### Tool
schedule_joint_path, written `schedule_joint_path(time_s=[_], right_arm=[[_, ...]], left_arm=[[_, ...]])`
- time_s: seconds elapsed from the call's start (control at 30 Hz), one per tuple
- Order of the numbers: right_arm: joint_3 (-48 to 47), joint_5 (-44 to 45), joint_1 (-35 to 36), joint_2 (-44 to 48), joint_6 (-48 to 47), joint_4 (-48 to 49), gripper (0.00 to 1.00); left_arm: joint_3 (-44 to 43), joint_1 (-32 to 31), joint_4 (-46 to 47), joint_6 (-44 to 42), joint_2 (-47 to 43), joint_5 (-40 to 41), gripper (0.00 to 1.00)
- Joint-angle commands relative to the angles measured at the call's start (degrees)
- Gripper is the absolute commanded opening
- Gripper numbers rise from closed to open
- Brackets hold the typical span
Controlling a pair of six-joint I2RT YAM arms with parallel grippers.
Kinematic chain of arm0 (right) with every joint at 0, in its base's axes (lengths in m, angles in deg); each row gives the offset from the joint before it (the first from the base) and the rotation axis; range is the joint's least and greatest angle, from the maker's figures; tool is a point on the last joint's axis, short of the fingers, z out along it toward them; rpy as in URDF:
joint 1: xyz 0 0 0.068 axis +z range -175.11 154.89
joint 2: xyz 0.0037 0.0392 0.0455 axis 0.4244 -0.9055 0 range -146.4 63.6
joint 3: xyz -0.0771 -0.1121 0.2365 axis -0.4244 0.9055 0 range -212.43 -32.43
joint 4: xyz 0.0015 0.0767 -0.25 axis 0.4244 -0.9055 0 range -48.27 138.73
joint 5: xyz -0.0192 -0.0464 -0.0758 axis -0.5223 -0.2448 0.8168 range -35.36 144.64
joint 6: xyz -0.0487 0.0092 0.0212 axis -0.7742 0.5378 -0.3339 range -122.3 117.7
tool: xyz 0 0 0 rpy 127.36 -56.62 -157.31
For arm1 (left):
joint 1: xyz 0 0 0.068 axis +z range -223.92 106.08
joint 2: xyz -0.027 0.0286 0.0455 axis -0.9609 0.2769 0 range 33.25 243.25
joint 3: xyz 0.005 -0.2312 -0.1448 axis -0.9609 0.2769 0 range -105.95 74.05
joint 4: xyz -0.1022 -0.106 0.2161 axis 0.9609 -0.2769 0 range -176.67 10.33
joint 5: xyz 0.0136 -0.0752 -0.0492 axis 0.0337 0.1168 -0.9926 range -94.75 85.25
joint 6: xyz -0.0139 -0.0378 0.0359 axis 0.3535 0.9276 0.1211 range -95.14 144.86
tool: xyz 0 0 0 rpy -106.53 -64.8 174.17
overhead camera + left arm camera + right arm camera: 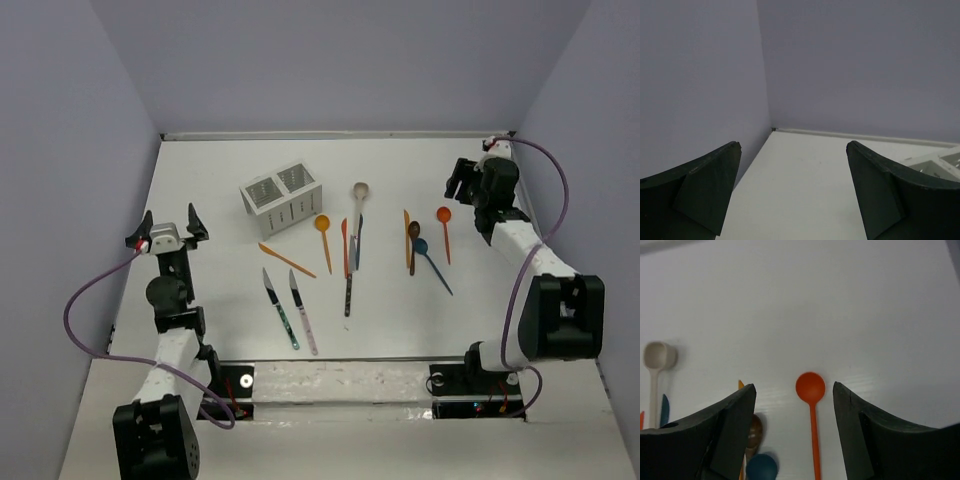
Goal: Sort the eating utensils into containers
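Note:
The eating utensils lie spread across the white table [200, 300]. An orange-red spoon [444, 232] [810, 387] is at the right, beside a brown spoon [413, 238] [755, 432] and a blue spoon [430, 262] [761, 467]. A beige spoon [359, 191] [657, 356] and several knives lie mid-table. The containers, a white perforated caddy [281, 197] [935, 162], stand at the back left. My right gripper [460, 182] [794, 386] hangs open above the orange-red spoon's bowl, which shows between its fingers. My left gripper [170, 217] [793, 147] is open and empty over the table's left side.
Two knives, one with a teal handle [281, 308] and one with a pink handle [303, 312], lie near the front. An orange spoon [322, 226] lies just right of the caddy and an orange knife just in front of it. Grey walls [330, 60] close in the table on three sides.

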State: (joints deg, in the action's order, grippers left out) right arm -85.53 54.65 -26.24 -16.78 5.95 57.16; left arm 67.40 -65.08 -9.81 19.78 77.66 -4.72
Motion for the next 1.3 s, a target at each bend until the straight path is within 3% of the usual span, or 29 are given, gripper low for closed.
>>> schedule_joint_path(time_s=[0.0,0.17,0.27,0.57,0.77,0.8,0.83,0.9,0.93,1.07,1.17,1.27], right_arm=[[-3.93,-2.01,-0.02,-9.08,0.19,-21.34,0.68],[-9.91,-4.93,-0.02,-16.38,-1.57,-26.52,0.58],[-9.74,-6.43,-0.02,-17.35,-1.66,-26.88,0.58],[-13.16,2.17,2.35,-24.91,-2.98,-30.39,0.56],[-17.91,7.98,2.36,-29.83,-3.68,-32.86,0.50],[-18.35,8.77,2.36,-30.27,-3.85,-33.12,0.44],[-18.88,9.82,2.36,-30.80,-4.12,-33.99,0.26],[-19.75,10.01,2.36,-31.59,-4.38,-34.44,0.05],[-19.93,9.83,2.88,-31.51,-4.38,-34.79,0.00],[-20.20,12.99,4.28,-27.83,-3.95,-34.79,0.00],[-21.78,15.19,7.27,-20.28,-4.38,-34.36,0.00],[-24.75,18.61,15.16,-12.21,-8.05,-30.16,0.00]], left_arm=[[-6.60,0.74,-20.69,-7.92,4.20,-6.43,0.99],[-12.68,0.91,-34.95,-12.40,4.56,-9.08,0.99],[-12.51,0.91,-37.60,-14.59,3.24,-9.52,0.99],[-10.84,0.92,-43.50,-17.42,0.78,-11.19,0.99],[-10.39,1.00,-42.27,-17.16,0.07,-10.67,0.99],[-10.40,1.00,-42.09,-17.07,0.33,-10.41,0.99],[-10.48,1.00,-41.92,-16.98,0.51,-10.23,0.99],[-10.31,1.09,-40.70,-16.37,0.42,-9.01,0.99],[-10.05,1.18,-39.90,-15.93,0.33,-8.48,0.99],[-7.94,1.88,-32.18,-11.64,-0.02,-6.53,0.99],[-8.02,2.49,-23.32,-7.85,2.61,-10.03,0.99],[-6.53,2.41,-13.92,-2.75,6.74,-11.11,0.99]])
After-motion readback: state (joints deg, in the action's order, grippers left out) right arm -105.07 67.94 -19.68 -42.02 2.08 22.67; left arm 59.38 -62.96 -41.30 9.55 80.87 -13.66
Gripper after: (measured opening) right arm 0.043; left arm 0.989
